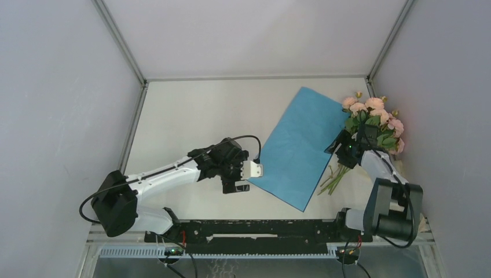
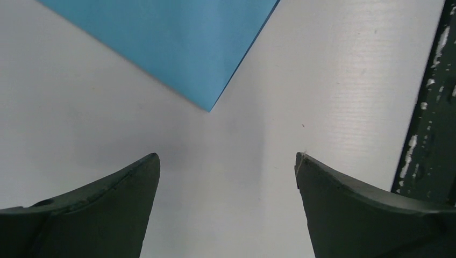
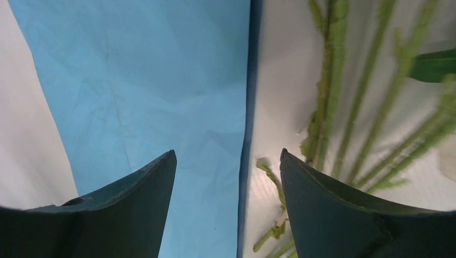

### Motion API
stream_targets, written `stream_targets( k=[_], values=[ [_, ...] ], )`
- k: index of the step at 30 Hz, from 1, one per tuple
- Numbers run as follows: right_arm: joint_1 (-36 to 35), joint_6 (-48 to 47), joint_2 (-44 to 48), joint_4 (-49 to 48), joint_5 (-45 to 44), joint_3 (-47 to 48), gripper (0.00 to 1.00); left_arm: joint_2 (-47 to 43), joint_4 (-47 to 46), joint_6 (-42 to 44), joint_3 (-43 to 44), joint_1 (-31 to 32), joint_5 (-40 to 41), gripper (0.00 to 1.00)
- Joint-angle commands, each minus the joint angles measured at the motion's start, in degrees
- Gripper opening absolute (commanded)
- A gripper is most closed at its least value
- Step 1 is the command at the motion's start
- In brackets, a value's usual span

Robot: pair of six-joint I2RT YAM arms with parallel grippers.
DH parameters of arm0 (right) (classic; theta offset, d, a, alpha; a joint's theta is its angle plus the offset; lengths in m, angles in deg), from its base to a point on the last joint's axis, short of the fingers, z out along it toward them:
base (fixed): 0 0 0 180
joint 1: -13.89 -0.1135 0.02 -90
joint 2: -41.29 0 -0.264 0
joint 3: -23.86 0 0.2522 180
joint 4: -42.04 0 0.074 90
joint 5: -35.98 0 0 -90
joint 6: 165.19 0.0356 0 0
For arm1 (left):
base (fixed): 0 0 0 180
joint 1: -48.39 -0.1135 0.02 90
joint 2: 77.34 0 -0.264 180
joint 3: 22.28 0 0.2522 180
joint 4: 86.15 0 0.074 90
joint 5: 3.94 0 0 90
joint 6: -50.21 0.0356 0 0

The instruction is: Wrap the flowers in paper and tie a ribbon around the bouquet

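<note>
The paper (image 1: 301,145) lies flat and light-blue side up on the white table, tilted, with one corner pointing toward me. The flowers (image 1: 375,119), pink and peach roses with green leaves, lie at its right edge, their stems (image 1: 336,176) trailing toward the near side. My left gripper (image 1: 252,178) is open just off the paper's left corner; in the left wrist view that paper corner (image 2: 177,43) lies ahead of the empty left gripper (image 2: 226,161). My right gripper (image 1: 337,148) is open over the paper's right edge. In the right wrist view the right gripper (image 3: 228,156) straddles the paper (image 3: 150,80) and the stems (image 3: 333,91). The ribbon is out of view.
Grey walls with metal corner posts close in the table (image 1: 197,116) on three sides. A black rail (image 1: 260,229) runs along the near edge between the arm bases, and the rail (image 2: 430,107) also shows at the right of the left wrist view.
</note>
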Motion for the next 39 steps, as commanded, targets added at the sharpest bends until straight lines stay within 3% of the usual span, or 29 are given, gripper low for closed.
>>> stream_targets(
  k=[1,4,10,19,26,32,39],
  values=[
    [1.96,1.83,-7.84,-4.31,9.66,1.92,0.75,3.27,-3.58,4.02,-0.01,1.47,2.39,1.00],
    [2.69,2.05,-10.60,-5.41,10.81,2.18,0.64,4.26,-3.83,3.02,-0.21,1.82,1.52,1.00],
    [2.69,2.32,-12.79,-6.54,15.41,2.00,0.63,3.51,-5.89,3.23,-2.65,1.85,0.74,1.00],
    [-0.12,3.85,-12.66,-8.08,21.66,2.01,0.53,5.20,-7.43,1.75,-2.04,2.02,0.55,1.00],
    [-4.43,6.91,-14.17,-11.96,23.31,1.86,0.55,11.79,-7.29,-2.58,3.27,2.20,3.98,1.00],
    [-6.66,9.00,-15.45,-14.02,23.42,1.83,0.57,12.16,-11.43,-1.86,2.18,2.51,1.88,1.00],
    [-4.71,9.21,-7.53,-10.79,14.91,-1.33,0.61,10.14,-12.73,1.48,2.23,2.56,4.61,1.00]
  ],
)
